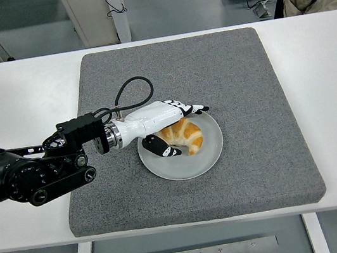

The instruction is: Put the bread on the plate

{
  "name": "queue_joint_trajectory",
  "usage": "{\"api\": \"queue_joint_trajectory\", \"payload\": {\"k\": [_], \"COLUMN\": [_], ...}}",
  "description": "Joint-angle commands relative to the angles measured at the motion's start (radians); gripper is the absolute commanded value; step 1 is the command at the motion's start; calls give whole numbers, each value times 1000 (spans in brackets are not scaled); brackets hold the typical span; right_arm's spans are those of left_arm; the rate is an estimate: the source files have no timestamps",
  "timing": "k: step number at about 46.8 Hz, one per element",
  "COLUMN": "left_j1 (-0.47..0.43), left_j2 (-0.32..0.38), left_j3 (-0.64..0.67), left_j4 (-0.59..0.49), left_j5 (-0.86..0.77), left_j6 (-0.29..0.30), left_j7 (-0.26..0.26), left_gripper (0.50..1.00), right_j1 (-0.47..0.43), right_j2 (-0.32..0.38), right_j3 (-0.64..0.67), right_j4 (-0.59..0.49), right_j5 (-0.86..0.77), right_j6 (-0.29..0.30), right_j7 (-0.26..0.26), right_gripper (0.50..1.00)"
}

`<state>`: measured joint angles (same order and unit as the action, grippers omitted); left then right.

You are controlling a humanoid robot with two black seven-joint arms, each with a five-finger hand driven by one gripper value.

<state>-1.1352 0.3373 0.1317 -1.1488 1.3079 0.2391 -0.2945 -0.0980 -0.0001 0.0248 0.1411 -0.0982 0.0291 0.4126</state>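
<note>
While the left hand [166, 121] is reaching over the plate [213, 151], its fingers [190, 108] are spreading straight out and gripping nothing. Bread [183, 135] is lying on the plate, near the centre, just under those fingers, with the thumb [160, 148] sitting beside its near-left end. Plate is sitting mid grey mat [246, 88].

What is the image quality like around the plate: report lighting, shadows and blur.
Head view: even, soft overhead light, no glare on the plate; only a faint shadow under the left hand and beside the bread; edges stay sharp on the grey mat, with no motion blur showing.
</note>
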Motion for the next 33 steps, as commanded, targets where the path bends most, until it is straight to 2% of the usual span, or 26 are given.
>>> {"api": "queue_joint_trajectory", "payload": {"k": [1, 7, 12, 20, 33], "left_j1": [0, -2, -8, -6, -3], "left_j2": [3, 9, 16, 20, 40], "left_j3": [0, -9, -7, -17, -103], "left_j4": [0, -3, -17, -31, -31], "left_j5": [-2, -16, -111, -164, -380], "left_j6": [-3, -4, -20, -46, -49], "left_j7": [0, 0, -3, -78, -80], "left_gripper": [951, 958, 958, 960, 968], "right_j1": [1, 0, 1, 0, 1], "right_j2": [0, 0, 0, 0, 0], "right_j3": [0, 0, 0, 0, 0], "right_j4": [0, 0, -1, 0, 0], "right_j5": [0, 0, 0, 0, 0], "right_j6": [0, 0, 0, 0, 0], "right_j7": [0, 0, 0, 0, 0], "right_gripper": [1000, 1000, 1000, 1000, 1000]}}
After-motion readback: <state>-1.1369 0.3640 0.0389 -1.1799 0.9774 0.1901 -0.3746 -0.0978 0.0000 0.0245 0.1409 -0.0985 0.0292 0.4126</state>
